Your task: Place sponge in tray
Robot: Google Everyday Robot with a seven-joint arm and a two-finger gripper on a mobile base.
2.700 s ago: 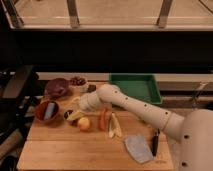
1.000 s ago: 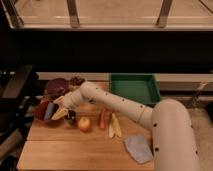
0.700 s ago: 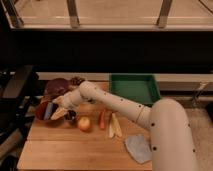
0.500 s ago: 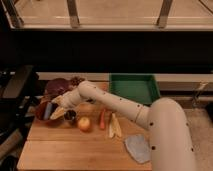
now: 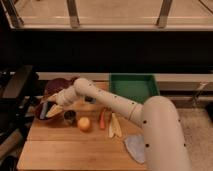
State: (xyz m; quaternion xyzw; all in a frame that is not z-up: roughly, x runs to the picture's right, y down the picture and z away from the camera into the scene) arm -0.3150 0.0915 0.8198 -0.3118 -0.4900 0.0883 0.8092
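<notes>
While seemingly over the red bowl, jaws well apart from the tray

Wooden table, dark wall, bright windows above

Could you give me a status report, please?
Gripper low at red bowl. Sponge there, not in tray. Orange, carrot lie between.

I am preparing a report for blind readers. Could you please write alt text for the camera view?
The robot's hand reaches toward the left side of the table, at the blue-grey sponge in a red bowl. The empty green tray sits at the back. An orange fruit and a carrot lie between.
</notes>
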